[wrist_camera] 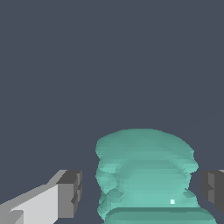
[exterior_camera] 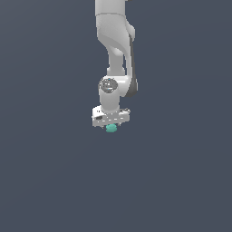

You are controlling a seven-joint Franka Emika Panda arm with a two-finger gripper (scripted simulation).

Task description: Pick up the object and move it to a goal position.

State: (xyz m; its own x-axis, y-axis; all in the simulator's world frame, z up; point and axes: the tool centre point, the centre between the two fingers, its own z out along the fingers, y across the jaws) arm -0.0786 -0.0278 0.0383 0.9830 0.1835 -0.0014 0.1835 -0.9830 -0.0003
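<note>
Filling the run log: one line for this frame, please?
phase: pre-grasp | gripper: open, straddling object | object: teal lump between fingers, gaps visible both sides | contact: none seen | lifted: cannot tell

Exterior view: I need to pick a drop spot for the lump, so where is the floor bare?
Bare floor surrounds the arm on both sides and below. The only crowded spot is under the gripper, where the teal lump sits between the fingers, gaps either side.

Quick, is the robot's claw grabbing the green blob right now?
End effector: open, its fingers on either side of the teal lump, gaps showing, not gripping.
</note>
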